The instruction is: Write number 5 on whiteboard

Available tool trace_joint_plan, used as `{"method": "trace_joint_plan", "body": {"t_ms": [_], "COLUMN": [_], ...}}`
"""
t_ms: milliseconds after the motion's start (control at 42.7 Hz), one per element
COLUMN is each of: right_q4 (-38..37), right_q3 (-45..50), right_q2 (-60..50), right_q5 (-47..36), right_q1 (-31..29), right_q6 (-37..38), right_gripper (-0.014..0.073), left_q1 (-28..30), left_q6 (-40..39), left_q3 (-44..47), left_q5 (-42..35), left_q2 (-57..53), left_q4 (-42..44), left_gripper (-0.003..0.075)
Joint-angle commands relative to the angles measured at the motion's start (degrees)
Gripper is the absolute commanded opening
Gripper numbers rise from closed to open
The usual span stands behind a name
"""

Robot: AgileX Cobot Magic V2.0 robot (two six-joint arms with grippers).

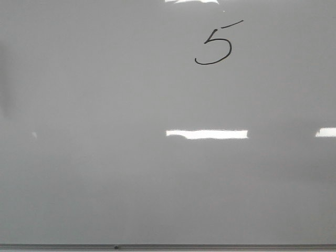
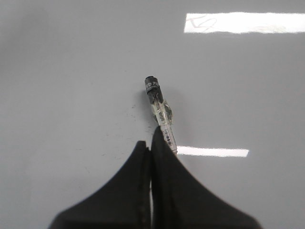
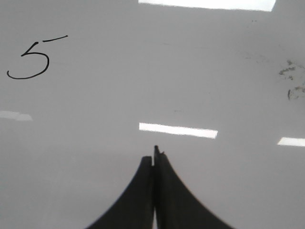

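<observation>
The whiteboard fills every view, glossy grey-white. The number 5 is drawn on it in thin black line, at the upper right of the front view; it also shows in the right wrist view as the number 5, far off to one side of my right gripper, which is shut with nothing in it. My left gripper is shut with nothing in it; a marker with a clear barrel and a black end lies beyond the fingertips on bare board. Neither gripper appears in the front view.
A thin grey frame edge runs along the near side of the board. Dark smudges mark the board away from the right gripper. Bright rectangular light reflections lie across the surface.
</observation>
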Motion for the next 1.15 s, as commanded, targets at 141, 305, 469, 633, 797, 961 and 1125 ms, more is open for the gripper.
{"method": "trace_joint_plan", "body": {"t_ms": [141,305,469,633,797,961,1125], "right_q4": [-0.07,-0.07,-0.07,-0.07,-0.07,-0.07,-0.07], "right_q3": [-0.81,-0.81,-0.81,-0.81,-0.81,-0.81,-0.81], "right_q2": [-1.04,-1.04,-1.04,-1.04,-1.04,-1.04,-1.04], "right_q5": [-6.44,-7.58,-7.65,-7.66,-7.66,-7.66,-7.66], "right_q1": [-0.35,-0.35,-0.35,-0.35,-0.35,-0.35,-0.35], "right_q6": [0.16,3.74,3.75,3.75,3.75,3.75,3.75], "right_gripper": [-0.0074,-0.0074,-0.0074,-0.0074,-0.0074,-0.0074,-0.0074], "left_q1": [-0.07,-0.07,-0.07,-0.07,-0.07,-0.07,-0.07], "left_q6": [-0.37,-0.37,-0.37,-0.37,-0.37,-0.37,-0.37], "left_q3": [0.33,0.33,0.33,0.33,0.33,0.33,0.33], "left_q5": [-4.56,-4.56,-4.56,-4.56,-4.56,-4.56,-4.56], "left_q2": [-0.80,-0.80,-0.80,-0.80,-0.80,-0.80,-0.80], "left_q4": [-0.59,-0.59,-0.59,-0.59,-0.59,-0.59,-0.59], "left_gripper": [-0.0020,-0.0020,-0.0020,-0.0020,-0.0020,-0.0020,-0.0020]}}
